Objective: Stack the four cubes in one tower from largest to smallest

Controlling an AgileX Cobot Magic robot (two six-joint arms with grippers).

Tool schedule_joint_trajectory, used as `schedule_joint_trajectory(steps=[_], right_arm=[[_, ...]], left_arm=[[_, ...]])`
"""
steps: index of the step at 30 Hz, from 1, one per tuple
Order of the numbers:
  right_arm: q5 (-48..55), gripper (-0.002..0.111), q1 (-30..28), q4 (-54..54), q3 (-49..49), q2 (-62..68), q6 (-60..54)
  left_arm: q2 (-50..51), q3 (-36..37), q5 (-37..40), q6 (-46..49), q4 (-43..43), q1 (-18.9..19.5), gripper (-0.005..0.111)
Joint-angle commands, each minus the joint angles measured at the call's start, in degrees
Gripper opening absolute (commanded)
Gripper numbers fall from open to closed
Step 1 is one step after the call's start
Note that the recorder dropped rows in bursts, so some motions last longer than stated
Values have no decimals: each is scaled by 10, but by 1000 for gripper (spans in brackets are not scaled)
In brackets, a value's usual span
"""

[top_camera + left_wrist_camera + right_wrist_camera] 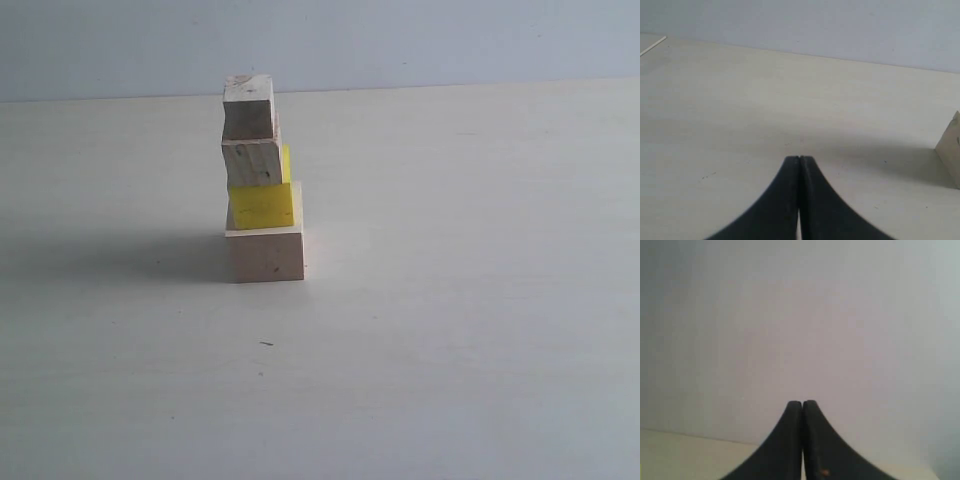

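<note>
tower (262, 180) | upright, four-high | yellow cube (262, 205) second from bottom

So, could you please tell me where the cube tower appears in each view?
Exterior view: the tower stands left of centre on the table.
Left wrist view: only a pale wooden corner, cut off at the picture's edge.
Right wrist view: only a thin yellow sliver, at the bottom of the left edge.
Shared landmark: the table's far edge against the grey wall.

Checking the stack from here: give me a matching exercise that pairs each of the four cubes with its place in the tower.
1. largest wooden cube
2. yellow cube
3. medium wooden cube
4. smallest wooden cube

A. at the very top
B. on the table
C. directly on the largest wooden cube
D. directly on the yellow cube

Pairs: 1-B, 2-C, 3-D, 4-A
</note>
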Motion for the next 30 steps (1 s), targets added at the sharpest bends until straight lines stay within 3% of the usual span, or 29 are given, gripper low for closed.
schedule_joint_trajectory(steps=[1, 15, 30], right_arm=[[-105, 0, -37, -5, 112, -2, 56], [-127, 0, -39, -7, 349, -8, 59], [-129, 0, -39, -11, 385, -39, 56]], left_arm=[[-3, 2, -2, -3, -1, -3, 0], [-3, 2, -1, -2, -1, -3, 0], [-3, 2, -1, -2, -1, -3, 0]])
